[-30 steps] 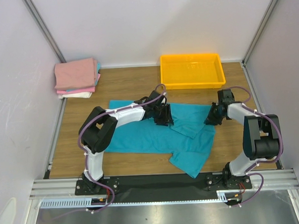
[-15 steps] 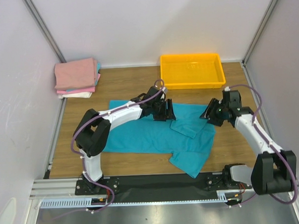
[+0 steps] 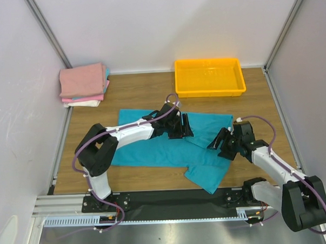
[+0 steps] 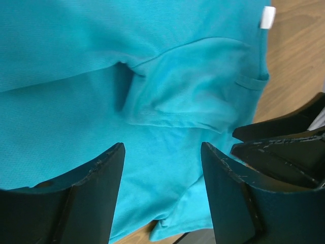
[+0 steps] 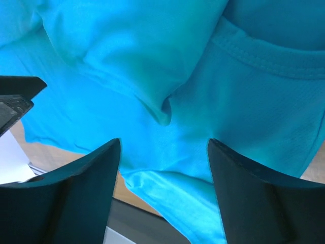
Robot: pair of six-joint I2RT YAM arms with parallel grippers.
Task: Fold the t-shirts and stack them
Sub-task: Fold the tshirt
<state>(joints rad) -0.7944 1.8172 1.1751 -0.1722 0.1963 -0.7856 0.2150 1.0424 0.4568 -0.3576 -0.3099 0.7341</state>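
Observation:
A teal-blue t-shirt [image 3: 153, 146] lies spread on the wooden table, with one sleeve folded in over its body and a flap hanging toward the near edge. My left gripper [image 3: 186, 126] hovers over the shirt's middle, open, with a raised fold of cloth [image 4: 76, 51] below its fingers [image 4: 96, 188]. The white neck label [image 4: 267, 17] shows at the top right of the left wrist view. My right gripper [image 3: 215, 143] is open just above the folded sleeve [image 5: 152, 76], holding nothing. Folded pink t-shirts [image 3: 83, 81] lie stacked on a white one [image 3: 82, 104] in the back left corner.
A yellow plastic tray [image 3: 178, 78] stands at the back centre-right. White walls close in both sides and the back. The black rail with the arm bases [image 3: 172, 200] runs along the near edge. The two grippers sit close together over the shirt.
Both grippers have opened and let go of the teal cloth. The right gripper moved from the shirt's right edge inward and nearer. The left gripper barely shifted.

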